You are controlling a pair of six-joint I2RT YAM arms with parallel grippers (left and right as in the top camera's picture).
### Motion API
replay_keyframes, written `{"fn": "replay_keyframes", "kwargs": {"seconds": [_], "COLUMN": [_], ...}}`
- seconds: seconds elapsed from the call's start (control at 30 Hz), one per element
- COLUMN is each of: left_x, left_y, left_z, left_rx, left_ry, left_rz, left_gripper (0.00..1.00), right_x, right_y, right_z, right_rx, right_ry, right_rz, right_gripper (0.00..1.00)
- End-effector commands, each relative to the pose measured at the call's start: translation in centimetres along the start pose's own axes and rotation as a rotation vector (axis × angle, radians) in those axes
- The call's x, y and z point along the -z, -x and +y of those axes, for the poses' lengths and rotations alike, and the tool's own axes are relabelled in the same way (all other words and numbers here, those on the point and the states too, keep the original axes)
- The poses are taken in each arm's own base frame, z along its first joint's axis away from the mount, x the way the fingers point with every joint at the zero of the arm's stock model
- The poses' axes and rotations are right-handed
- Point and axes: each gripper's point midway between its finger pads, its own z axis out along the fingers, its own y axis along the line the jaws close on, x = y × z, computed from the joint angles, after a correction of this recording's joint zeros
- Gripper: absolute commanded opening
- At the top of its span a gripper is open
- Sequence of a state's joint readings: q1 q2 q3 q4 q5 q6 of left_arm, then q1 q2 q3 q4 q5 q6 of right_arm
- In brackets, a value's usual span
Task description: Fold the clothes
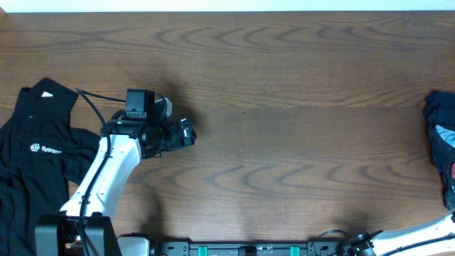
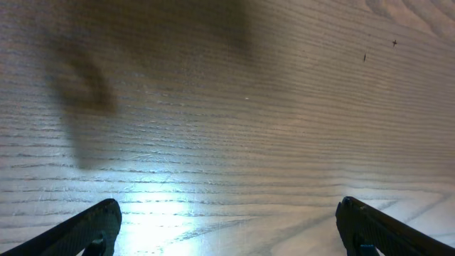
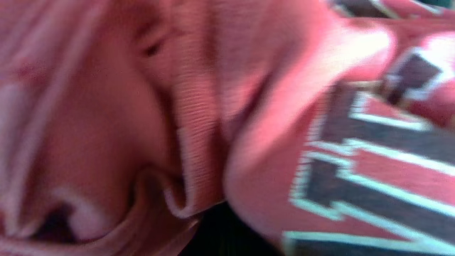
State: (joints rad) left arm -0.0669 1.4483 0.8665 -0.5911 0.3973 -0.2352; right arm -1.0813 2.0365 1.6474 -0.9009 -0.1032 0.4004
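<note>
The left arm [image 1: 106, 171] reached from lower left toward mid-frame, its left gripper [image 1: 186, 133] spread wide above the table [image 1: 298, 107]. The right gripper, unseen, was clenched. The coral-red T-shirt [image 3: 213, 107], bunched and blurred, filled its camera. The black collared shirt [image 1: 28, 149] lay at the left edge.

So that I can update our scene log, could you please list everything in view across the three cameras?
table: 1, brown wood grain, fills the overhead view
black shirt: 1, black with a small white logo, left table edge
clothes pile: 1, dark blue with grey and red, right table edge, cut off by the frame
coral-red T-shirt: 1, coral-red with white-outlined lettering, bunched, fills the right wrist view
left arm: 1, white and black, reaching in from lower left
left end effector: 1, black, open, over bare wood
right arm: 1, white, lower right corner
right end effector: 1, fingers unseen, shut
</note>
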Motion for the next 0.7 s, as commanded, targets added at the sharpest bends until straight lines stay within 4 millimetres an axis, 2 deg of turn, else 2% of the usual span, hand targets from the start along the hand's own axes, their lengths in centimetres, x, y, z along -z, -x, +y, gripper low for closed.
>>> {"fn": "replay_keyframes", "kwargs": {"seconds": [0.0,0.1,0.2,0.33,0.43,0.47,0.57,0.63,0.67], "left_x": [0.4,0.4,0.4,0.4,0.4,0.4,1.0,2.2,3.2], "left_y": [0.6,0.6,0.7,0.8,0.8,0.8,1.6,2.8,3.4], "left_z": [-0.3,-0.3,-0.4,-0.4,-0.4,-0.4,-0.4,0.0,0.0], "left_rx": [-0.019,-0.019,-0.021,-0.023,-0.022,-0.024,-0.072,-0.083,-0.089], "left_ry": [-0.013,-0.013,-0.015,-0.016,-0.016,-0.016,0.002,0.057,0.079], "left_rz": [-0.016,-0.017,-0.022,-0.026,-0.026,-0.028,-0.062,-0.115,-0.146], "left_gripper": [0.98,0.98,0.98,0.98,0.98,0.98,0.98,0.98,0.98], "right_x": [0.8,1.6,3.7,8.6,13.7,15.8,21.4,24.9,26.5], "right_y": [-1.1,-1.6,-1.9,-1.5,-1.2,-1.3,-1.8,-2.4,-2.8], "right_z": [2.9,4.4,6.4,9.3,11.5,12.3,14.0,14.6,14.8], "right_rx": [0.097,0.125,0.162,0.214,0.245,0.258,0.292,0.330,0.343], "right_ry": [0.052,0.069,0.100,0.166,0.239,0.278,0.381,0.441,0.465], "right_rz": [0.008,0.015,0.009,-0.050,-0.117,-0.139,-0.210,-0.263,-0.286], "right_gripper": [0.01,0.01,0.01,0.01,0.02,0.09,0.53,0.61,0.71]}}
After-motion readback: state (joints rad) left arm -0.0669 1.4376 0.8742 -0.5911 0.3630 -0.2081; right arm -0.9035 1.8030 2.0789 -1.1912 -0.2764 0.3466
